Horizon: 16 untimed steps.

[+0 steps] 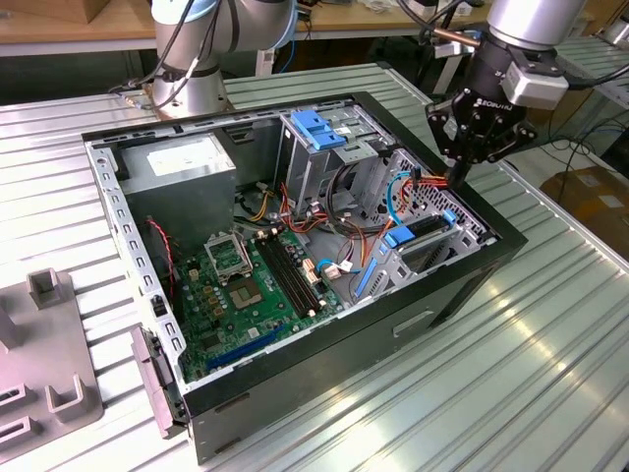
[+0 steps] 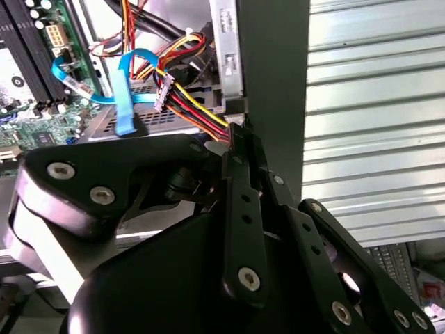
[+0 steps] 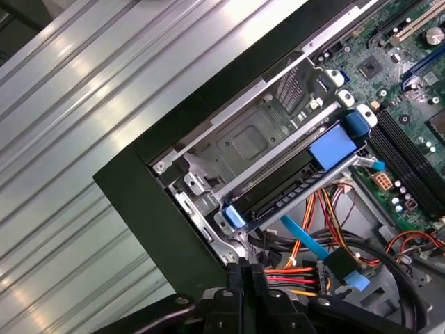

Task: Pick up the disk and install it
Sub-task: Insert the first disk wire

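Hand (image 1: 458, 179) hovers at the computer case (image 1: 413, 324) on a ribbed metal table (image 1: 550, 374)

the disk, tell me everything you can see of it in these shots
The disk sits on edge in a metal bay at the corner of the open computer case, slightly tilted. Its dark edge shows, framed by a light-blue plastic bracket with a broad blue tab. The gripper hangs just beside it among the coloured cables, not holding it.
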Tool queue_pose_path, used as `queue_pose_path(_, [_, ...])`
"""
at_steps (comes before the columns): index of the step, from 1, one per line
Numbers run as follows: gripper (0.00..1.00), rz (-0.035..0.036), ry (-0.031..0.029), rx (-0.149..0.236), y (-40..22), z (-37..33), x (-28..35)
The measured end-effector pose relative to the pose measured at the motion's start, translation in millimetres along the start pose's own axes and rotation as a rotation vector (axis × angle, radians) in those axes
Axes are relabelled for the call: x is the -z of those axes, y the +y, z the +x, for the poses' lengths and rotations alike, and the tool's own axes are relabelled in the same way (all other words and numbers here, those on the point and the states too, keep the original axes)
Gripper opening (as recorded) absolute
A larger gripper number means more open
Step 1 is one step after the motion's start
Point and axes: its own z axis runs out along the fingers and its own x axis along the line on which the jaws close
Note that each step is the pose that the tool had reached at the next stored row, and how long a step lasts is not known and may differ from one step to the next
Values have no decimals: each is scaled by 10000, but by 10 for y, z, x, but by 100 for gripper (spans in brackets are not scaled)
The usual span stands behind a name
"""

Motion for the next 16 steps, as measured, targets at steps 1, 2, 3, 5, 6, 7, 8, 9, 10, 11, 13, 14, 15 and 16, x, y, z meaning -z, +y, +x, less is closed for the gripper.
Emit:
queue_pose_path(1, [16,1,0,-6,5,-6,-2])
queue_pose_path(2, [16,-5,-2,-65,6,-7,-4])
queue_pose_path(3, [16,-15,-5,-169,6,-7,-4])
queue_pose_path(5, [16,-36,-16,-420,5,-8,-6])
queue_pose_path(6, [16,-50,-22,-586,5,-8,-8])
queue_pose_path(7, [16,-61,-28,-714,5,-8,-9])
queue_pose_path(8, [16,-72,-35,-861,5,-8,-11])
queue_pose_path(9, [16,-84,-39,-991,5,-8,-11])
queue_pose_path(10, [16,-105,-51,-1256,5,-8,-14])
queue_pose_path(11, [16,-122,-60,-1459,5,-9,-16])
queue_pose_path(13, [16,-147,-72,-1758,5,-9,-18])
queue_pose_path(14, [16,-157,-77,-1886,5,-9,-19])
queue_pose_path(15, [16,-175,-87,-2093,5,-9,-22])
queue_pose_path(16, [16,-184,-91,-2214,5,-9,-23])
